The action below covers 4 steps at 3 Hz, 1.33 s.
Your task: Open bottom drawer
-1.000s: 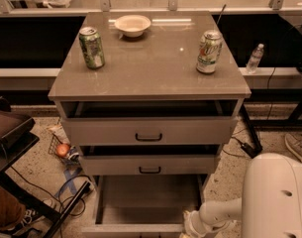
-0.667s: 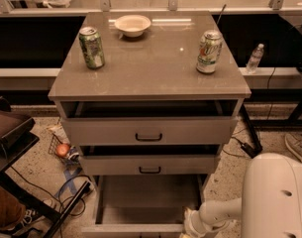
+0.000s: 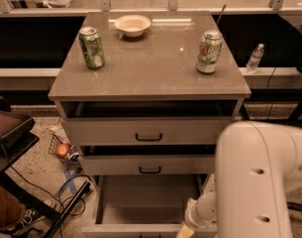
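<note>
The bottom drawer (image 3: 145,202) of the grey cabinet is pulled far out, showing its plain grey tray; its front panel sits at the frame's bottom edge. The top drawer (image 3: 148,132) and middle drawer (image 3: 149,165) each stand slightly out and carry dark bar handles. My white arm (image 3: 259,182) fills the lower right. My gripper (image 3: 186,230) is at the bottom edge, by the right front corner of the bottom drawer, slightly cut off by the frame.
On the cabinet top (image 3: 150,58) stand a green can (image 3: 91,47), a white bowl (image 3: 133,25) and a second can (image 3: 209,51). A plastic bottle (image 3: 255,58) is at the right. Cables and a basket (image 3: 64,150) lie on the floor left.
</note>
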{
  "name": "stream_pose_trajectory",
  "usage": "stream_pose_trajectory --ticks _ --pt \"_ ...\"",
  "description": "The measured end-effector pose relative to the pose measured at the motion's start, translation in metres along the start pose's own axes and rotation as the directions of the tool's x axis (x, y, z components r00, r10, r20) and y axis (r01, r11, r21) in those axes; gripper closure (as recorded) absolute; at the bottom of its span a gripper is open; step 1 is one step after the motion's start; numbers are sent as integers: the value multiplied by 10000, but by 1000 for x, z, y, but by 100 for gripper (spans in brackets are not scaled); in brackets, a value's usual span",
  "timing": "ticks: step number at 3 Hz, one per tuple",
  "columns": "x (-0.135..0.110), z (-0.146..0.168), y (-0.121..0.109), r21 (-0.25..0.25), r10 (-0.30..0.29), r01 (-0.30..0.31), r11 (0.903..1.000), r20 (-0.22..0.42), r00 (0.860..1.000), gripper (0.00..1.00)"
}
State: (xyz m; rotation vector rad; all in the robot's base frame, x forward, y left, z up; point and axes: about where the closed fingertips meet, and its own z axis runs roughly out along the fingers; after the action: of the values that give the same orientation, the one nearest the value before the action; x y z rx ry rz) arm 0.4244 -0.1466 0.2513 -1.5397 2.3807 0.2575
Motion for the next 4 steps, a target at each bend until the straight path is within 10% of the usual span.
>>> stream_pose_trajectory --ticks 1,2,4 --pt "-29 -53 -17 875 -206 259 9958 -599 9980 34" --pt "-53 -67 11 287 -1501 1530 9878 -847 9850 59" --pt "-89 -24 35 -690 -3625 3686 9270 870 9279 100"
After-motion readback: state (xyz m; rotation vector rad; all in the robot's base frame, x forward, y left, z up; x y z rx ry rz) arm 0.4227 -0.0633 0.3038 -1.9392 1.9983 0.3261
